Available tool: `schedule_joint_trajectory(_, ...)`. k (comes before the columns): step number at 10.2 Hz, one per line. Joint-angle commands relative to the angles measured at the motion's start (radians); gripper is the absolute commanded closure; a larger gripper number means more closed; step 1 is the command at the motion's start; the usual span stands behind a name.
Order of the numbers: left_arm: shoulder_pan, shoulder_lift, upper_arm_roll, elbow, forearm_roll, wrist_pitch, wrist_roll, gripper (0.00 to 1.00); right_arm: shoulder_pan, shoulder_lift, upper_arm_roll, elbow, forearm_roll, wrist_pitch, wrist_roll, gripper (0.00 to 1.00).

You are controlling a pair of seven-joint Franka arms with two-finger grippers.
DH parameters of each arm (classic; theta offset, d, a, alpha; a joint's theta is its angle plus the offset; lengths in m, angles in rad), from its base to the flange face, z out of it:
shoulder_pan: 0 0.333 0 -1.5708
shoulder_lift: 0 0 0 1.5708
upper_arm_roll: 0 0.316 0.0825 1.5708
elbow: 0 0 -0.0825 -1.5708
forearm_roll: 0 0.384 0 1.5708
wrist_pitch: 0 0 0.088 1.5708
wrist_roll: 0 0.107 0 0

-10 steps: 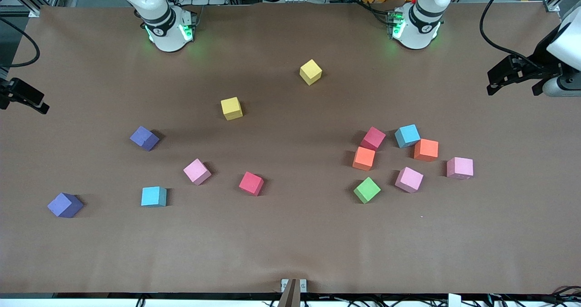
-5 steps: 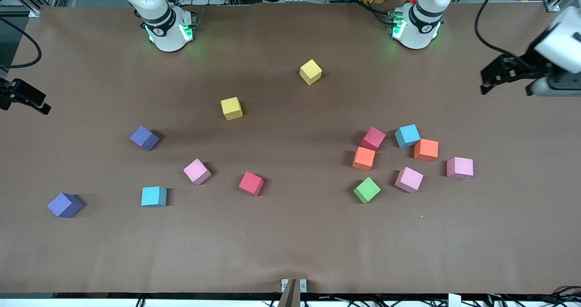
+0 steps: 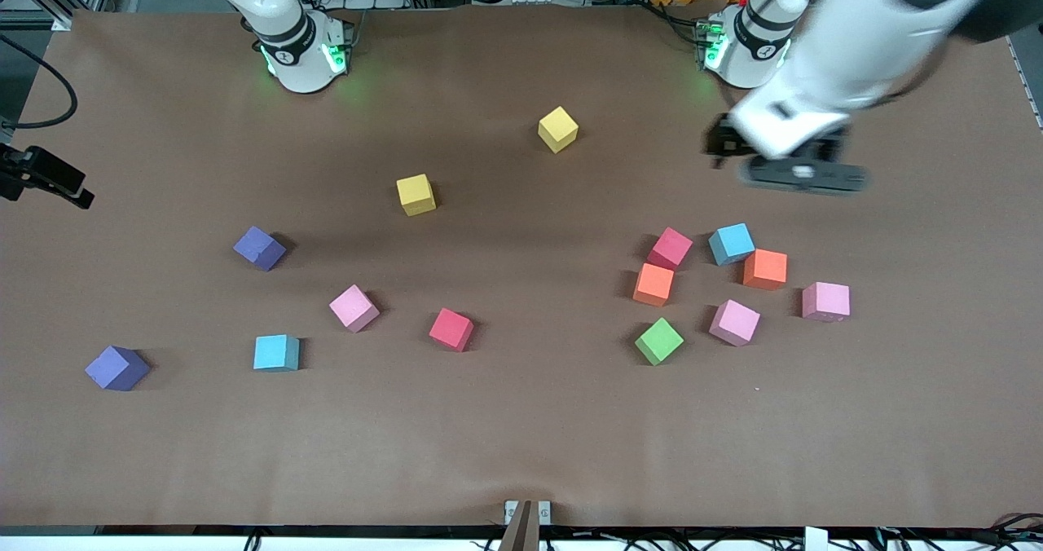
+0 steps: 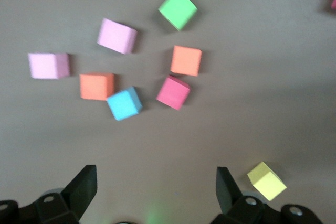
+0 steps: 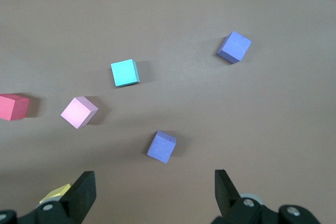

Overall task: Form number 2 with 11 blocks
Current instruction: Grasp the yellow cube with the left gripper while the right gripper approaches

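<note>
The left gripper [image 3: 737,150] is motion-blurred (front view); the right gripper [image 3: 77,196] lies partly cut off.

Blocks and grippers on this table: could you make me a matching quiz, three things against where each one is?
Things:
1. green block
2. left gripper
3. right gripper

Places:
A. jaws open, over the table top toward the right arm's end
B. nearest the front camera in the cluster of blocks toward the left arm's end
C. jaws open, over bare table between the left arm's base and a blue block

Pairs: 1-B, 2-C, 3-A
</note>
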Motion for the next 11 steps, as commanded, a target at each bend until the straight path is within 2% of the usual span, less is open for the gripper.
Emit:
schedule_joint_trajectory(1, -0.005, -0.027, -0.115, -0.135, -0.04, 0.071, -0.199, 0.0, -0.003, 0.057, 0.002, 0.018, 0.001, 0.005, -0.014, 0.0)
schedule_joint_trajectory(3, -0.019, -0.053, -0.182, -0.299, -0.112, 0.225, -0.397, 0.0, 0.0, 0.15, 0.003, 0.019, 0.009, 0.044, -0.001, 0.0)
schedule_joint_trajectory(4, -0.04, -0.053, -0.21, -0.355, -0.112, 0.285, -0.481, 0.0, -0.003, 0.201, 0.002, 0.016, 0.031, 0.068, 0.007, 0.0)
schedule_joint_trajectory(8, -0.167, -0.047, -0.241, -0.545, -0.115, 0.497, -0.777, 0.0, -0.009, 0.33, 0.0, 0.01, 0.05, 0.177, 0.153, 0.0)
schedule_joint_trajectory(10, -0.207, -0.017, -0.241, -0.57, -0.118, 0.551, -1.001, 0.0, -0.02, 0.398, -0.006, 0.01, 0.084, 0.241, 0.191, 0.0)
schedule_joint_trajectory(11, -0.217, 0.003, -0.241, -0.582, -0.171, 0.589, -1.041, 0.0, -0.015, 0.424, -0.01, 0.016, 0.084, 0.283, 0.178, 0.0)
